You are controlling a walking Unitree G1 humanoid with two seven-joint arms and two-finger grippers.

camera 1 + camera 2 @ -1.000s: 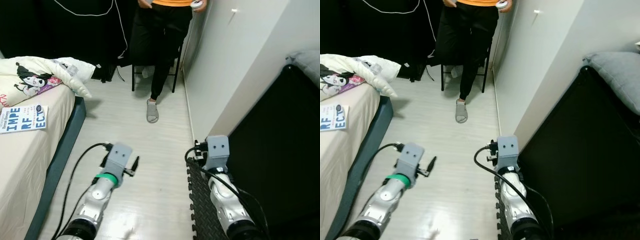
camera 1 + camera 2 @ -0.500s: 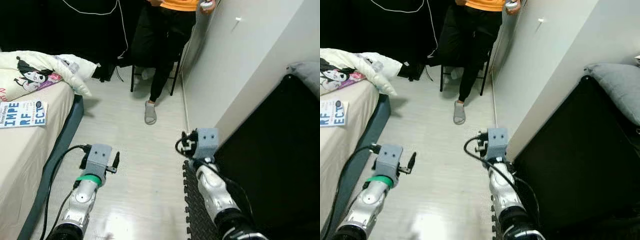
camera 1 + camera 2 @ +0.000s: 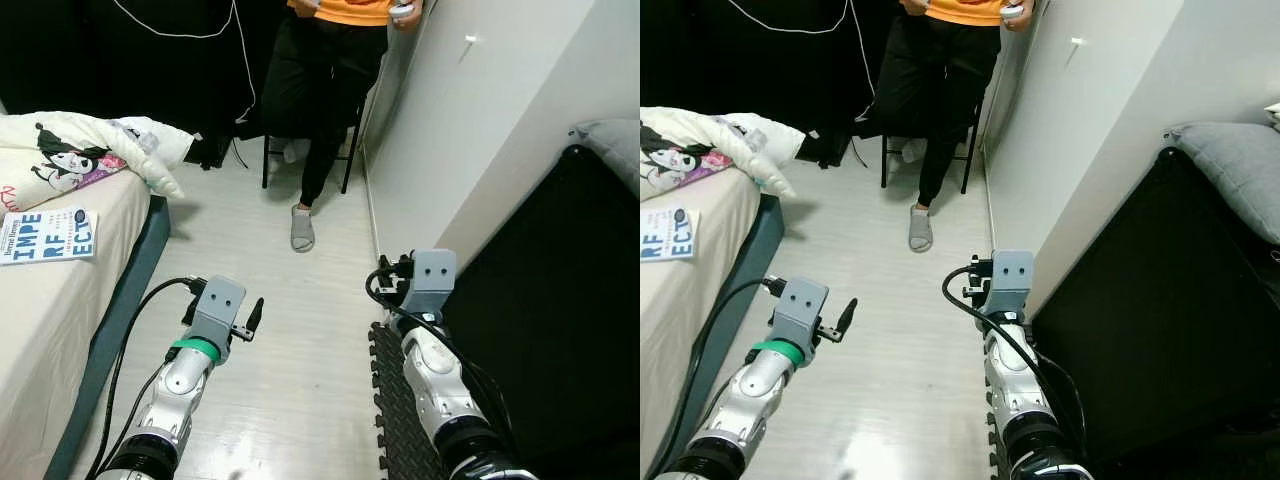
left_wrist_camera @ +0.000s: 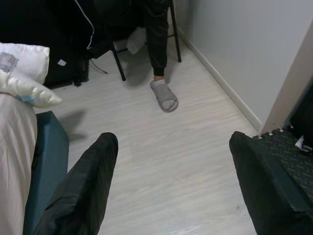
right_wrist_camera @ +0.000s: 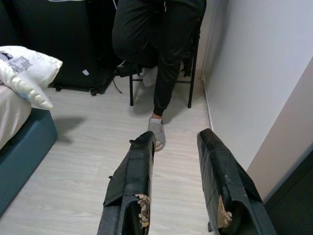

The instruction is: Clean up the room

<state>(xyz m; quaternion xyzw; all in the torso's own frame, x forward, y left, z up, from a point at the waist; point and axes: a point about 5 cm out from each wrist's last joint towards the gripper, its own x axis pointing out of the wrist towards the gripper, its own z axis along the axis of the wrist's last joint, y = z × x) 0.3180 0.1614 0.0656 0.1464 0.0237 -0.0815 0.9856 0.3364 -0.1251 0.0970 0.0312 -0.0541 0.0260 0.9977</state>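
Observation:
My left gripper (image 4: 173,142) is held high over the pale wood floor (image 3: 290,290) beside the bed, fingers wide apart and holding nothing. My right gripper (image 5: 177,137) hovers near the white wall's corner, open, with nothing between its worn black fingers (image 5: 139,171). A book with large blue letters (image 3: 48,235) lies on the beige bed (image 3: 60,330) at my left. A white quilt with a cartoon print (image 3: 90,155) is bunched at the bed's far end.
A person in black trousers sits on a chair (image 3: 320,90) straight ahead, one foot in a grey slipper (image 3: 302,228). A white wall (image 3: 470,130) and black furniture (image 3: 560,320) with a grey cushion (image 3: 1235,170) close the right side. A black foam mat (image 3: 395,420) lies under my right arm.
The whole picture tilted slightly, so the camera moved. Both arms swung slightly with it. Neither gripper took hold of anything.

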